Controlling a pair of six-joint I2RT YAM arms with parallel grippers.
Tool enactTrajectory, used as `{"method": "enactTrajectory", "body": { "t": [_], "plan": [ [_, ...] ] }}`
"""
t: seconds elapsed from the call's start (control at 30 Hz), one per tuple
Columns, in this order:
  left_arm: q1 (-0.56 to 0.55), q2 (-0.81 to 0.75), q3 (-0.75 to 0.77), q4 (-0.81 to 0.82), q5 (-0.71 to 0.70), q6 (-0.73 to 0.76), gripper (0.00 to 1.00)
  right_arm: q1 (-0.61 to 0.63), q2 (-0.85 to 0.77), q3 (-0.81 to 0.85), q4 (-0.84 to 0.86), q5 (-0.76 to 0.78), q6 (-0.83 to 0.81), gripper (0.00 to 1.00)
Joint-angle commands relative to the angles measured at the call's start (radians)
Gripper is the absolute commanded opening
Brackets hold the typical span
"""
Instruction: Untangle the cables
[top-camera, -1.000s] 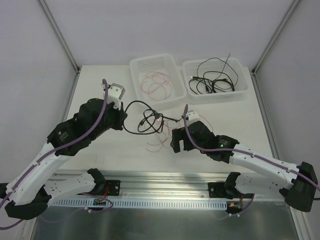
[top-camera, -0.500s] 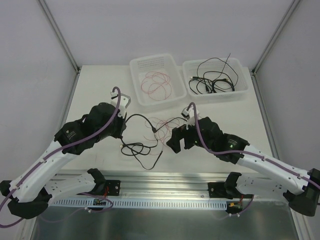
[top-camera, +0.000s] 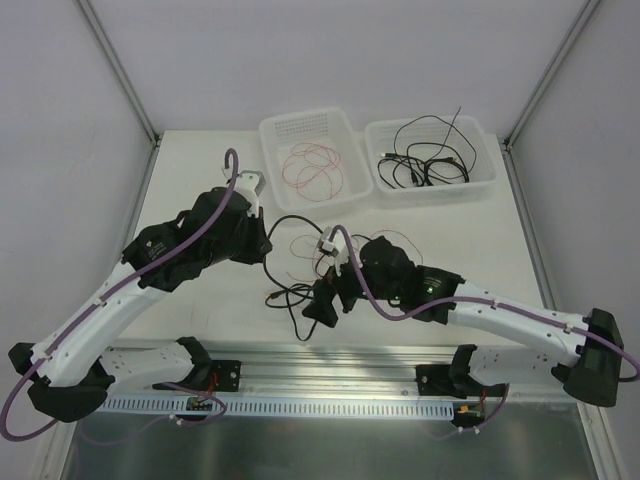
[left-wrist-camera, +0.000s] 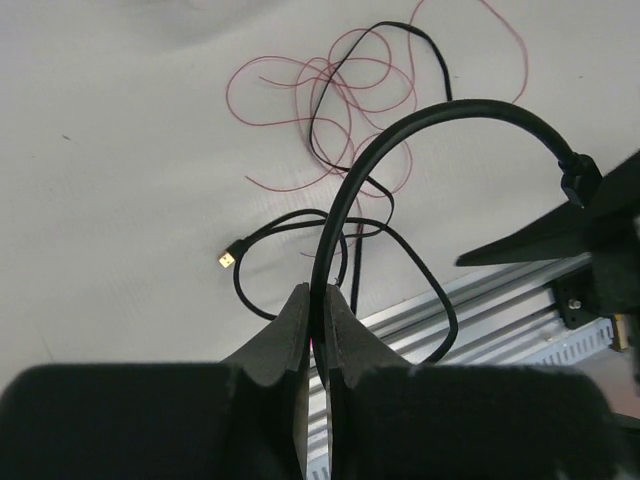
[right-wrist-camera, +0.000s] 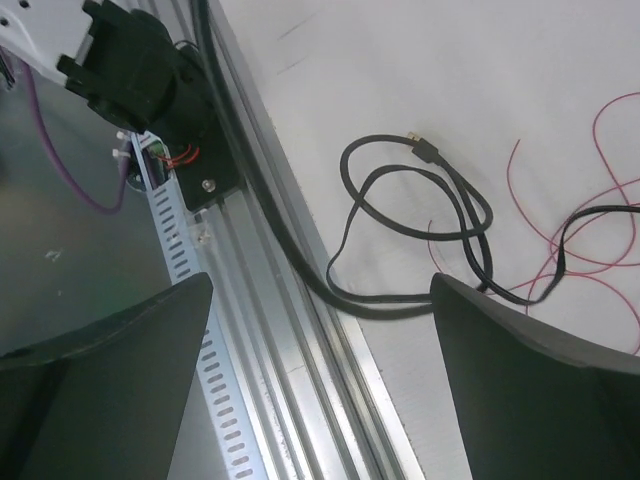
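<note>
My left gripper is shut on a black cable and holds it off the table. The cable arcs from the jaws to a plug near the right arm. Its lower part lies in loose loops with a gold plug end. Thin red wires lie tangled with it on the table, also in the top view. My right gripper is wide open and empty over the table's near edge. In its wrist view the black loops lie just beyond the fingers.
A white tray at the back holds red wires. A second tray to its right holds black cables. An aluminium rail runs along the near edge under the right gripper, with a black bracket on it.
The black cable's loops have dropped onto the table near the front edge. My left gripper has moved right, still holding the cable. My right gripper has moved left and toward the near edge.
</note>
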Motion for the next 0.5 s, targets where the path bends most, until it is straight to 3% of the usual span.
{"method": "enactTrajectory", "body": {
  "t": [0.0, 0.13, 0.2, 0.27, 0.3, 0.37, 0.4, 0.47],
  "plan": [
    [-0.007, 0.005, 0.069, 0.016, 0.058, -0.087, 0.00, 0.026, 0.074, 0.036, 0.076, 0.002, -0.078, 0.95],
    [-0.007, 0.006, 0.075, 0.020, 0.083, -0.098, 0.00, 0.038, 0.171, 0.033, 0.119, 0.035, -0.080, 0.90],
    [-0.007, 0.003, 0.070, 0.023, 0.078, -0.096, 0.00, 0.046, 0.188, 0.034, 0.124, 0.030, -0.077, 0.77],
    [-0.007, -0.003, 0.058, 0.025, 0.054, -0.092, 0.00, 0.057, 0.186, 0.042, 0.122, 0.021, -0.074, 0.63],
    [-0.007, -0.009, 0.049, 0.026, 0.035, -0.092, 0.02, 0.060, 0.176, 0.053, 0.106, 0.029, -0.074, 0.44],
    [-0.007, -0.018, 0.009, 0.034, -0.006, -0.090, 0.05, 0.063, 0.154, 0.063, 0.070, 0.039, -0.074, 0.23],
    [-0.007, -0.029, -0.008, 0.037, -0.047, -0.092, 0.12, 0.064, 0.119, 0.077, 0.029, 0.047, -0.075, 0.03],
    [-0.007, -0.040, -0.059, 0.056, -0.080, -0.099, 0.20, 0.063, 0.084, 0.100, -0.029, 0.081, -0.080, 0.01]
  ]
}}
